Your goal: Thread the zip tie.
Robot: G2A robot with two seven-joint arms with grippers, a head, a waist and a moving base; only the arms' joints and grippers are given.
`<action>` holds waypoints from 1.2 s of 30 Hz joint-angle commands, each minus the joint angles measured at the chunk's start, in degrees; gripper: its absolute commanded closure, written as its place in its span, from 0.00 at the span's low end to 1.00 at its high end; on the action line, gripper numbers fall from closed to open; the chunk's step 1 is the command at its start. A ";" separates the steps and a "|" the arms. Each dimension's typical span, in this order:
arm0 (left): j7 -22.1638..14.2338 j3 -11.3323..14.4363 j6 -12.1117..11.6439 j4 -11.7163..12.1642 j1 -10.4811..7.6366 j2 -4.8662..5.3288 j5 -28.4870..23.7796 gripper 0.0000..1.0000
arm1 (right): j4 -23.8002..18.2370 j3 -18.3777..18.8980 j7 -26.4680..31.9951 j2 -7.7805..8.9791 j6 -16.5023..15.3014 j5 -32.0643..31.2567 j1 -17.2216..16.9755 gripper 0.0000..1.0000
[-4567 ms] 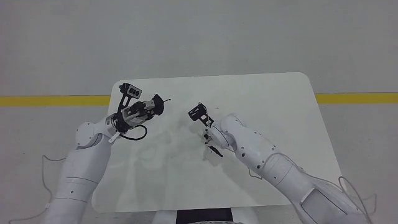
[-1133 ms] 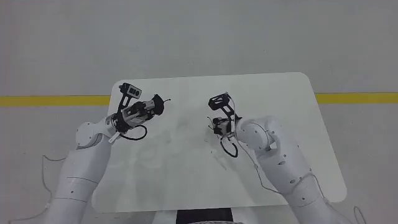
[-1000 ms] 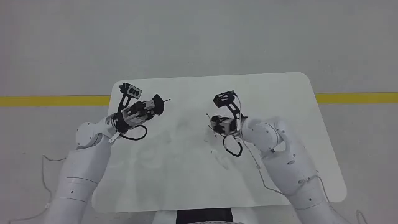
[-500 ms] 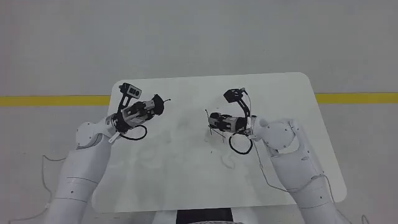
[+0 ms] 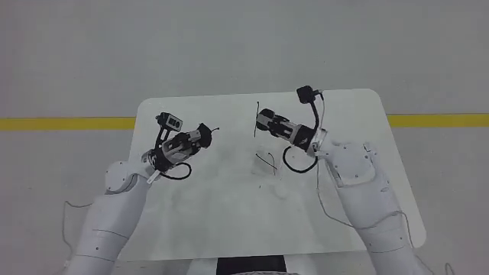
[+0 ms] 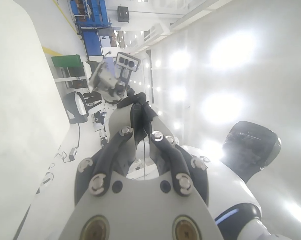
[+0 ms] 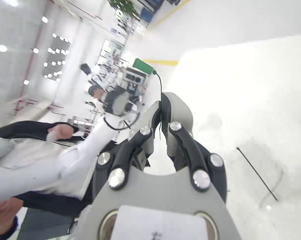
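My right gripper (image 5: 260,120) hangs over the white table (image 5: 351,122) near its far middle, shut on a thin black zip tie (image 5: 257,110) that sticks out past its fingertips. The right wrist view shows that zip tie (image 7: 161,86) clamped between the pads of the right gripper (image 7: 161,102). My left gripper (image 5: 207,133) hovers at the table's left, pointing toward the right gripper. It is shut on a thin black strip (image 5: 216,129). In the left wrist view the strip (image 6: 143,138) runs back between the pads of the left gripper (image 6: 140,103).
A second black zip tie (image 5: 267,160) lies loose on the table between the two arms, just nearer than the right gripper; the right wrist view shows the loose zip tie (image 7: 256,173) flat on the table. Bare table spreads to the right and near side.
The right gripper has lifted, turning to point left with its zip tie. The left arm has shifted slightly right and nearer.
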 commanded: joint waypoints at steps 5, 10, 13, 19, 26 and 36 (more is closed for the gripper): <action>1.02 -1.36 0.00 2.75 -0.02 -3.07 4.71 1.00 | 0.81 -1.35 -4.83 -0.27 -3.39 5.62 0.54 1.00; 2.18 -0.64 0.00 4.49 -1.37 -5.85 6.54 1.00 | 3.04 -3.23 -6.21 -0.34 -6.01 5.91 1.03 1.00; 2.35 -0.44 0.00 4.74 -1.67 -6.20 6.75 1.00 | 3.46 -3.42 -5.98 -0.33 -6.04 6.04 1.16 1.00; 2.35 -0.44 0.00 4.74 -1.67 -6.20 6.75 1.00 | 3.73 -3.45 -6.40 -0.31 -5.73 5.75 0.96 1.00; 7.42 1.49 0.00 3.59 -0.76 -6.60 5.26 1.00 | 4.76 -7.50 -20.46 -1.03 -7.06 -0.62 0.82 1.00; 11.24 2.26 0.00 1.75 0.67 -7.95 6.24 1.00 | 6.07 -12.36 -34.86 -1.13 -7.06 -9.12 0.31 1.00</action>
